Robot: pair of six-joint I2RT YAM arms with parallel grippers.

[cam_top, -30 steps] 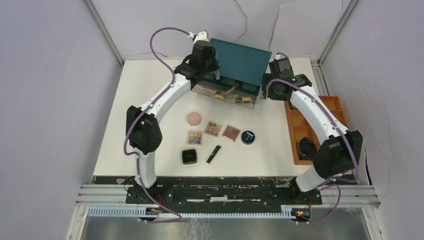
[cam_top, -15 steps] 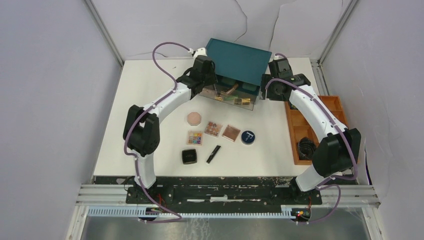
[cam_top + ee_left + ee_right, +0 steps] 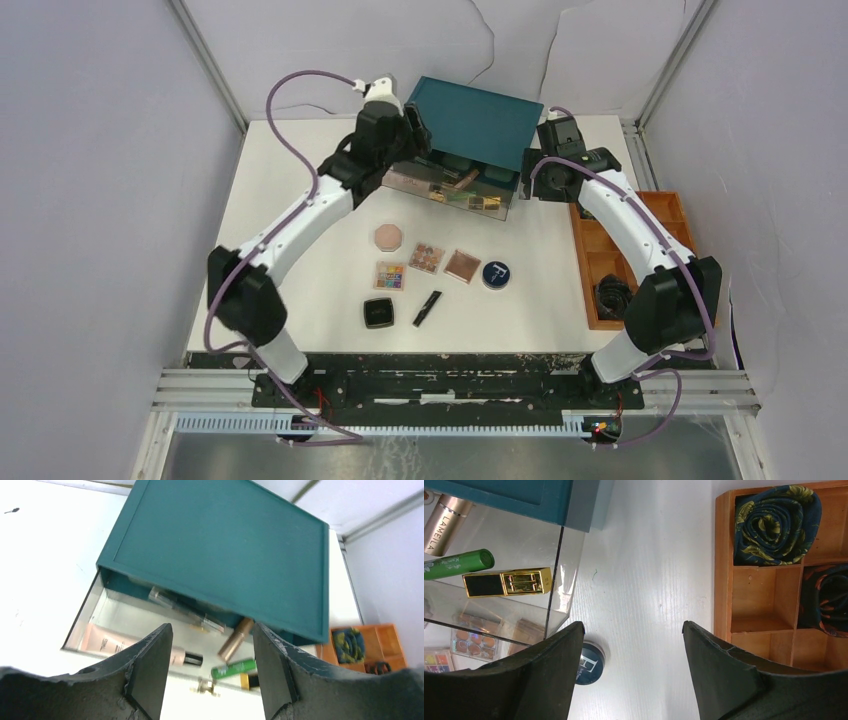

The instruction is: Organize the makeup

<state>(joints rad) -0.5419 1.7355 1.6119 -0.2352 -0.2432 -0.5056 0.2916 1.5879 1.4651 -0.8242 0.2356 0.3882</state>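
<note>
Makeup (image 3: 426, 258): seven pieces loose on table (image 3: 300, 200), five tubes (image 3: 235, 640) in drawer (image 3: 120, 617).

Teal drawer box (image 3: 220, 545); green tube (image 3: 458, 565); gold-and-black lipstick (image 3: 506, 582); orange wooden tray (image 3: 722, 565); white table (image 3: 649, 580).

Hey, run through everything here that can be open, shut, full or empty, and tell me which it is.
Left claw: open, empty.
Right claw: open, empty.
Drawer: pulled open, holding tubes.
Gold lipstick: capped, lying flat.
Black square compact: shut.
Blue round compact: lid on.
Pink octagonal compact: shut.
Wooden tray: some compartments filled, some empty.
</note>
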